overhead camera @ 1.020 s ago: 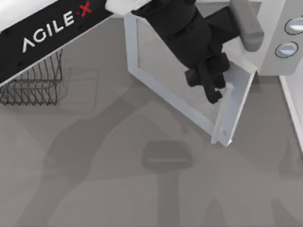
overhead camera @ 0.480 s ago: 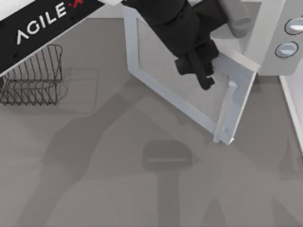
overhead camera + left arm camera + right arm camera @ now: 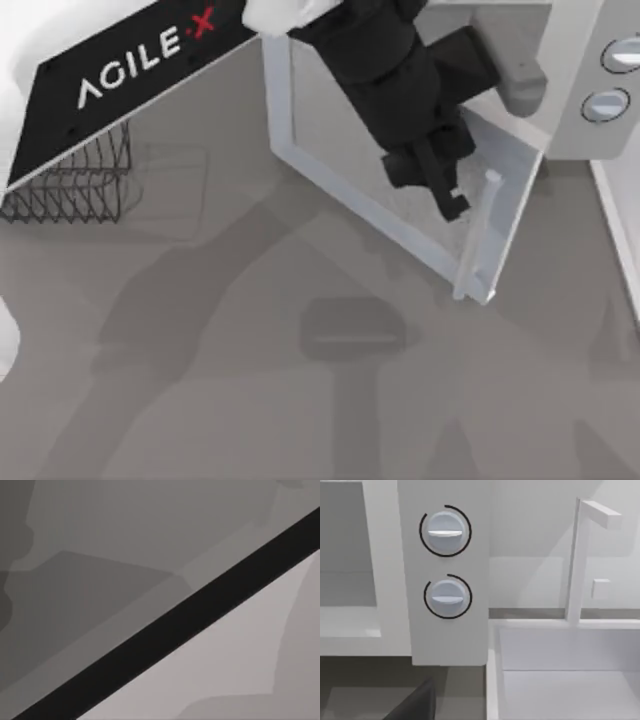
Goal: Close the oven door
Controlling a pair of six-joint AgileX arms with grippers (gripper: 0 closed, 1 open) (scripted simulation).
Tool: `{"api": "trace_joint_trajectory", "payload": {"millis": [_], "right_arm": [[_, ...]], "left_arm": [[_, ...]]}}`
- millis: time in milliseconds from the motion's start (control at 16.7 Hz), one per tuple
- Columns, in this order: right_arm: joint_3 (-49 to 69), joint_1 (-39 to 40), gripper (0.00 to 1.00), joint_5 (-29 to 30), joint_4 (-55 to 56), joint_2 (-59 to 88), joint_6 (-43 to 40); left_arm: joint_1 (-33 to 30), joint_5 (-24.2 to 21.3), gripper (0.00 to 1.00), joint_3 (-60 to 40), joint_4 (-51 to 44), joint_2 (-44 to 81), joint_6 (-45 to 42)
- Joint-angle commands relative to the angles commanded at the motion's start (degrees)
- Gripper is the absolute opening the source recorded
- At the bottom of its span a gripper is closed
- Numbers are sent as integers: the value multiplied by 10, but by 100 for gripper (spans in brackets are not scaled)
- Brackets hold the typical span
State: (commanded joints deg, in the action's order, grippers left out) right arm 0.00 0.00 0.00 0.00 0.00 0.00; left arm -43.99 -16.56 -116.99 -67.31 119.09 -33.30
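Oven door [image 3: 360, 170] hanging open off the oven [image 3: 570, 90] at the table's far right, left gripper [image 3: 440, 185] over its window beside the bar handle [image 3: 478, 235], finger spread impossible to tell, two grey knobs [image 3: 445, 530] facing the right wrist camera, wire rack [image 3: 75, 180] far left.

Oven door [image 3: 480, 250]: smooth matt white frame, greyish translucent window; wire rack [image 3: 75, 180]: dark thin metal; counter [image 3: 250, 400]: matt grey.

A dark wire rack [image 3: 75, 180] stands at the left edge of the grey tabletop [image 3: 250, 400], toward its far side. At the tabletop's right edge, a white sink-like basin [image 3: 560, 675] carries an angular white faucet [image 3: 582, 555] on its rim.
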Motion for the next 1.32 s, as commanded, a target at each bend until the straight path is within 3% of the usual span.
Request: {"api": "trace_joint_trajectory", "payload": {"millis": [780,1080,1320], "right_arm": [[0,0,100,0,0,0,0],[0,0,100,0,0,0,0],[0,0,100,0,0,0,0]], "left_arm": [[3,-16,0,-60,-2,10,1],[-41,-44,0,-73,-58,-38,-31],[-48,-36,0,-108,-71,-13,-10]]}}
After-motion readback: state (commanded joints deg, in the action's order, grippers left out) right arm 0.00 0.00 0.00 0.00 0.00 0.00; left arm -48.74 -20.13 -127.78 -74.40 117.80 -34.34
